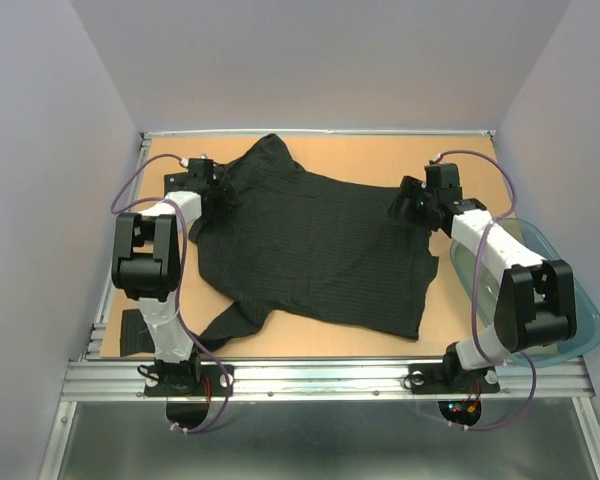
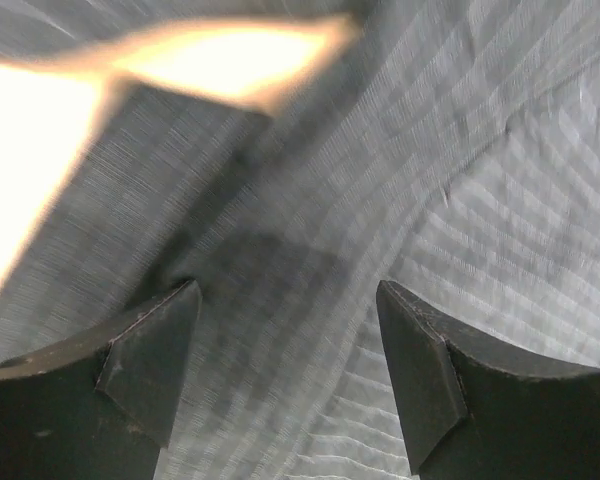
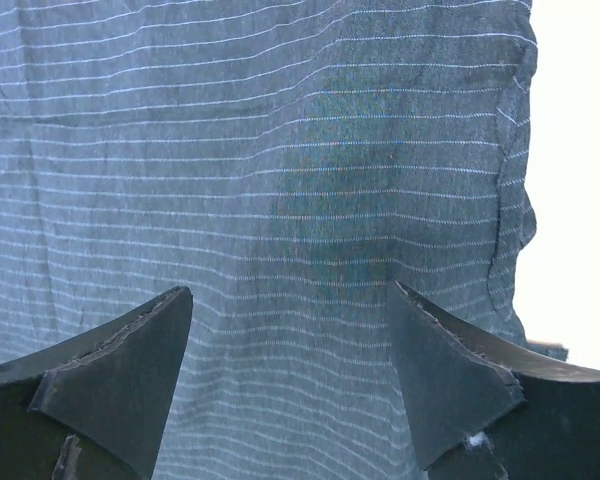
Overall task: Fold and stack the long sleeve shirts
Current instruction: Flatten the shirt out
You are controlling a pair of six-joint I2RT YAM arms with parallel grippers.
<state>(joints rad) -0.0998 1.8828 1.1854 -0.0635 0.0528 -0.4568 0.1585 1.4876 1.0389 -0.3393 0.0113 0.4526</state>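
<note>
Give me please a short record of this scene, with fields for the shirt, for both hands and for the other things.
shirt: black with pale pinstripes, spread out on the table, not yet folded
sleeve: runs toward the near left corner of the table
left hand: open, holds nothing, over the shirt's far left part
right hand: open, holds nothing, over the shirt's far right edge
clear bin: at the right side of the table
stack: a dark folded cloth at the near left corner of the table
</note>
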